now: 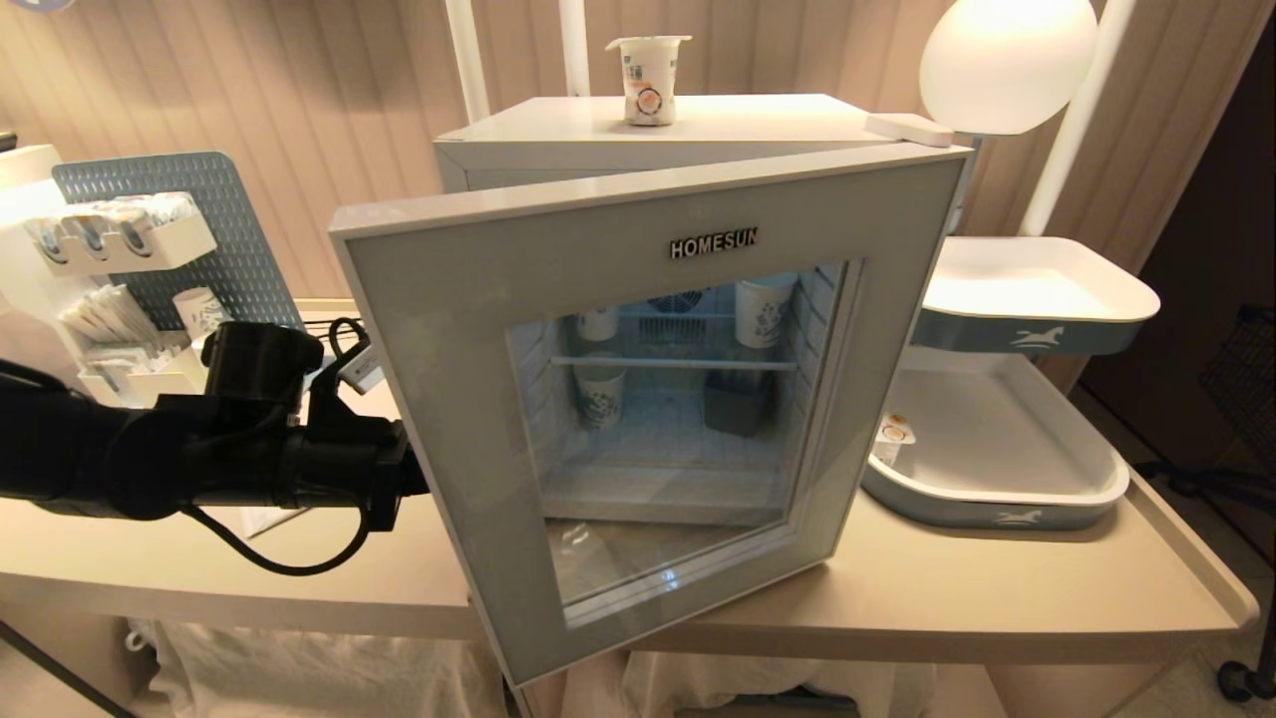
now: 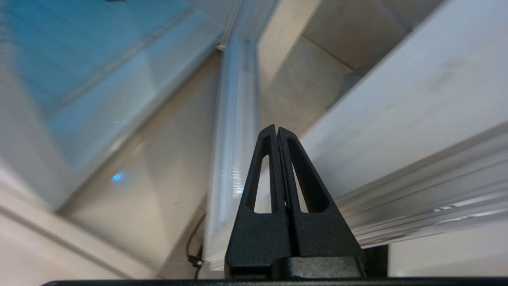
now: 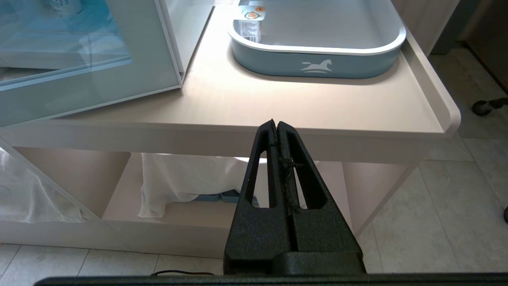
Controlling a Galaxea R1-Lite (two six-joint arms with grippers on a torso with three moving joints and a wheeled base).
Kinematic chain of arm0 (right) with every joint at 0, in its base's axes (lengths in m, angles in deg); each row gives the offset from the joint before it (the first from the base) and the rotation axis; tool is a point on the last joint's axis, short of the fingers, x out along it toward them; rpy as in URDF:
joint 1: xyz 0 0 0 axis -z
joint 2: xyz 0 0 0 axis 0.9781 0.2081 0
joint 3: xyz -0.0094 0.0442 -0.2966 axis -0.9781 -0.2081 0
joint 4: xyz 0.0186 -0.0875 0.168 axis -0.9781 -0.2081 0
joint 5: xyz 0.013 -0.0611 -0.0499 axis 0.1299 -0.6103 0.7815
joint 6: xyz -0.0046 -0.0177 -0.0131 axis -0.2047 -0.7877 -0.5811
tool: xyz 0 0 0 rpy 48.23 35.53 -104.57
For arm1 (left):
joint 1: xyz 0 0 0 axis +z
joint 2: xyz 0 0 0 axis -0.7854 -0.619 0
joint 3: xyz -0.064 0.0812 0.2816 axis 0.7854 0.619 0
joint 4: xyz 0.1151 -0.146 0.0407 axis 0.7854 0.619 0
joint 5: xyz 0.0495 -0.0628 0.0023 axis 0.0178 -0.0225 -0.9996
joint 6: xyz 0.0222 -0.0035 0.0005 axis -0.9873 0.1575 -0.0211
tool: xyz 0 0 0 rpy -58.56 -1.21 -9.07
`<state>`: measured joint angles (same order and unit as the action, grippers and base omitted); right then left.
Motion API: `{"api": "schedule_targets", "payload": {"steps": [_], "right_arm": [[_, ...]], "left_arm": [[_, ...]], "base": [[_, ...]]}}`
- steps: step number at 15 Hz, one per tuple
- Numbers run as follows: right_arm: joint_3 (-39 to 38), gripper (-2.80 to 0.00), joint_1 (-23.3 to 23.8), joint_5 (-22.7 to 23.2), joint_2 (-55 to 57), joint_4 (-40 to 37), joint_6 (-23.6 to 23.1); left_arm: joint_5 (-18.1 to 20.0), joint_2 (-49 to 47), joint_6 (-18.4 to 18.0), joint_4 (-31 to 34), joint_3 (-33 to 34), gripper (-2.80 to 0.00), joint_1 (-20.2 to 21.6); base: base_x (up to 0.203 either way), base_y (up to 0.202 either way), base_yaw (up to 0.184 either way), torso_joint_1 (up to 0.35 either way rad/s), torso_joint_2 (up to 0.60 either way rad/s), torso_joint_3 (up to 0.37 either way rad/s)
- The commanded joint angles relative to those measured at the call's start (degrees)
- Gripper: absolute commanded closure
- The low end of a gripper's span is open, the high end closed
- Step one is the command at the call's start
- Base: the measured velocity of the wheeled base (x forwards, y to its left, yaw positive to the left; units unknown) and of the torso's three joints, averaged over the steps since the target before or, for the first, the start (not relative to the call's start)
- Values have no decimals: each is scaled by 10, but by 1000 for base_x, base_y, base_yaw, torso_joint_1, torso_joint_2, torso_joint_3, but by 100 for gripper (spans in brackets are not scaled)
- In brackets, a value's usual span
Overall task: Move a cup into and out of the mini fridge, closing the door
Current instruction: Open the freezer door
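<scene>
White cup [image 1: 649, 80]: upright on fridge [image 1: 658, 130] top, rim up.
Door [image 1: 638, 399]: ajar.
Left gripper [image 2: 278, 131]: jaws closed, empty, behind door edge.
Right gripper [image 3: 276, 125]: jaws closed, empty, off the desk [image 3: 317, 103].

Cup [image 1: 648, 82] on mini fridge [image 1: 658, 125]; door [image 1: 638, 399] ajar; left gripper [image 1: 424, 484] behind door's left edge.
</scene>
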<state>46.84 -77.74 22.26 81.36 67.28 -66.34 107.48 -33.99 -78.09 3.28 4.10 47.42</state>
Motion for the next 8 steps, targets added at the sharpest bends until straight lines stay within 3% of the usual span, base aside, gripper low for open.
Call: {"api": "schedule_targets", "payload": {"steps": [1,8], "right_arm": [[0,0,0,0,0,-1,0],[0,0,0,1,0,0,1]], "left_arm": [[6,21,2,0,12,0,-17],[9,139,27,0,75,0,-128]], "base": [[0,0,0,0,0,0],[0,0,0,0,0,0]]}}
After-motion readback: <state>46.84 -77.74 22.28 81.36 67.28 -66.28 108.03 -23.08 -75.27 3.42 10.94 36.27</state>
